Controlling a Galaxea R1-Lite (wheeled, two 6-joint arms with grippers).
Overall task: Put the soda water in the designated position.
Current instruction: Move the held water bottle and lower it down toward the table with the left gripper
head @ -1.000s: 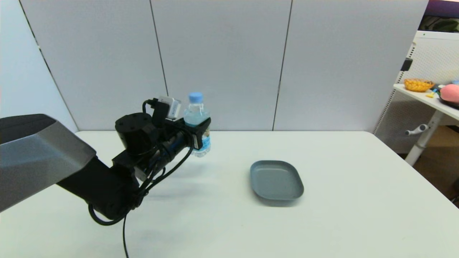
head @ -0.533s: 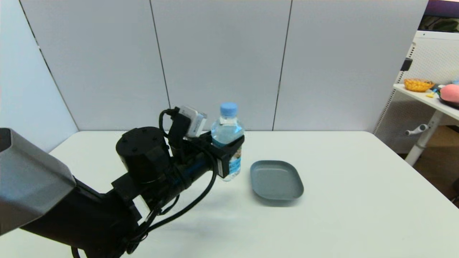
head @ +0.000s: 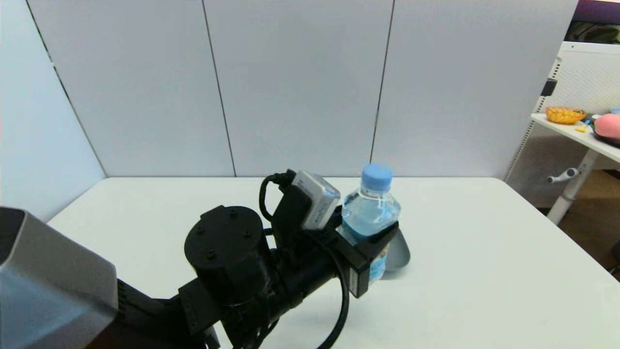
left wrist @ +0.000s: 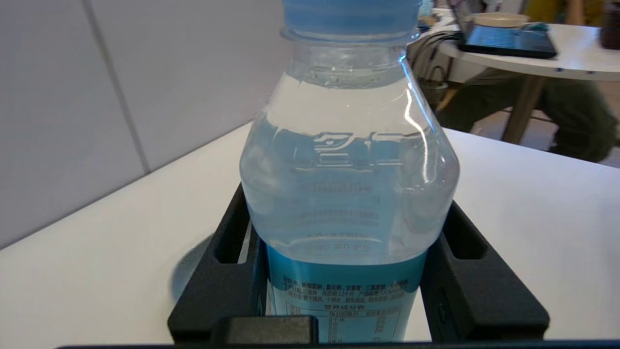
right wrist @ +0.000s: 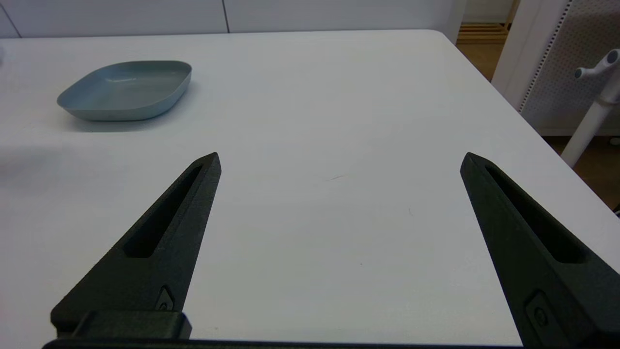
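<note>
Soda water (head: 371, 213), upright, light-blue cap up, clamped at the label by the left tool (head: 370, 254) and carried clear of the desk (head: 484, 252). In the left wrist view, same soda water (left wrist: 348, 194) filling the gap of the left tool (left wrist: 348, 271), 1 finger (left wrist: 227, 271) pressed against each flank of the label, so closed firmly on the bottle.

Just beyond and under the tool, a grey-blue tray (head: 399, 252), mostly hidden behind bottle and finger, only 1 rounded corner showing in the head view. Seen whole from the right wrist view as a shallow dish (right wrist: 127, 89) with nothing in it. Cannot tell whether the bottle's base sits over the rim or the middle of it.

Right tool (right wrist: 339, 165) well apart from all this, parked low over bare desk, fingers spread wide, holding nothing.

Step in hand, by judgement: transport, near its end, with the tray taken as the likely designated spot. Next move calls for centring the base over the flat floor of the tray, lowering straight down with the bottle kept vertical, then opening only once the base bears weight. Risk: landing on the sloped rim and tipping on release.
</note>
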